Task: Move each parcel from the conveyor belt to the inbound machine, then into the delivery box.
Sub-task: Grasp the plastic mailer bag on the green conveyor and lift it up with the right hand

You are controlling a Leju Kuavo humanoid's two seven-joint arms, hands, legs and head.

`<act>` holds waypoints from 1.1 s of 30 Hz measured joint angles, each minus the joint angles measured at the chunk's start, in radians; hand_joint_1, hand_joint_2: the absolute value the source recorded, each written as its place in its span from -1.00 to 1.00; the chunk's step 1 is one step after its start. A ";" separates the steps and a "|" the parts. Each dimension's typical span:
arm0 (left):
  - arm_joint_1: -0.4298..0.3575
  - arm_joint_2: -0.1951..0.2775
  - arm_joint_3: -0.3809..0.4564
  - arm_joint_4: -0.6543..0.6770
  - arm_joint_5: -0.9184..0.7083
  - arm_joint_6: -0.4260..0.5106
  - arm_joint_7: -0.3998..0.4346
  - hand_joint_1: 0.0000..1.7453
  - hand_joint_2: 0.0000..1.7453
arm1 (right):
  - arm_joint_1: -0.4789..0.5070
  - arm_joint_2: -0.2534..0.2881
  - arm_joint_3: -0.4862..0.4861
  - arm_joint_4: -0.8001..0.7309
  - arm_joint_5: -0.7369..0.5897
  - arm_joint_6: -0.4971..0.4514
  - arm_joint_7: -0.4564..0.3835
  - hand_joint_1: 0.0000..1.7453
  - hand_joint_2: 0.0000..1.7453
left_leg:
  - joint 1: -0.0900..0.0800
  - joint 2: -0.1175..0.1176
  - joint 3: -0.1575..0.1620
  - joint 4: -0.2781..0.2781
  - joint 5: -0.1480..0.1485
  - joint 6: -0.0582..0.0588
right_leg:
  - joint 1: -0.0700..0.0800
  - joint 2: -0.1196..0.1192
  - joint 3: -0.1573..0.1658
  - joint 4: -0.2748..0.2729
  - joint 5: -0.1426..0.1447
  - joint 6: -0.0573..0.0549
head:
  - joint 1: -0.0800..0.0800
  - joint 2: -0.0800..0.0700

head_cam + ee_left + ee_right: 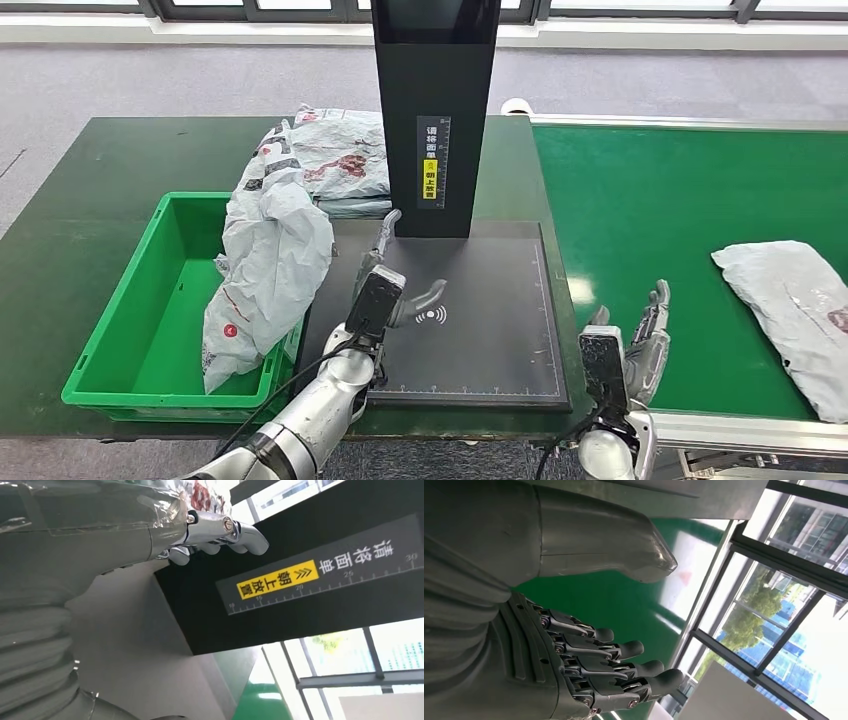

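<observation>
From my remote station, both of the Kuavo's hands are free of cargo: the left hand (pixel 400 290) hangs over the scanning plate of the inbound machine (pixel 470 330) with fingers spread and nothing held, and the right hand (pixel 640 335) stands at the near edge of the conveyor belt (pixel 660 190), fingers extended and empty. One grey parcel (pixel 790 310) lies on the belt, well apart from the right hand toward the far right. A crumpled white parcel (pixel 265 270) sits draped across the right wall of the green delivery box (pixel 130 330), partly inside, partly hanging over the rim toward the machine's plate. More bagged parcels (pixel 335 160) are piled on the table behind the box, beside the machine's black column (pixel 435 110).

My worry is that draped bag: by my judgement it is not settled, and a brush from the left arm could tip it back onto the plate. The next pickup is a long sideways reach for the right hand, and a thin, limp poly bag lying flat gives fingers little to catch; it may slide or fold out of the grasp.
</observation>
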 joint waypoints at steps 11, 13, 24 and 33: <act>0.023 0.011 0.018 -0.014 -0.005 0.021 0.003 -1.00 1.00 | 0.001 0.000 0.001 0.002 0.045 -0.016 -0.024 -1.00 1.00 | 0.000 0.000 0.000 0.000 0.000 0.000 | 0.000 0.000 0.000 0.000 0.000 0.000 | 0.000 0.000; 0.024 0.014 0.019 -0.013 -0.021 0.017 -0.001 -1.00 1.00 | -0.008 0.000 0.006 0.006 0.045 -0.015 -0.039 -1.00 1.00 | 0.000 0.000 -0.001 0.000 0.000 0.000 | 0.000 0.000 0.000 0.000 0.000 0.000 | 0.000 0.000; 0.025 0.016 0.017 -0.042 -0.088 -0.015 0.050 -1.00 1.00 | -0.066 0.000 0.081 0.053 0.004 -0.038 -0.039 -1.00 1.00 | 0.000 0.000 0.000 0.000 0.000 0.000 | 0.000 0.000 0.000 0.000 0.000 0.000 | 0.000 0.000; 0.024 0.016 0.017 -0.045 -0.094 -0.018 0.053 -1.00 1.00 | -0.074 0.000 0.100 0.080 -0.008 -0.042 -0.046 -1.00 1.00 | 0.000 -0.001 -0.001 0.000 0.000 0.000 | 0.000 0.000 0.000 0.000 0.000 0.000 | 0.000 0.000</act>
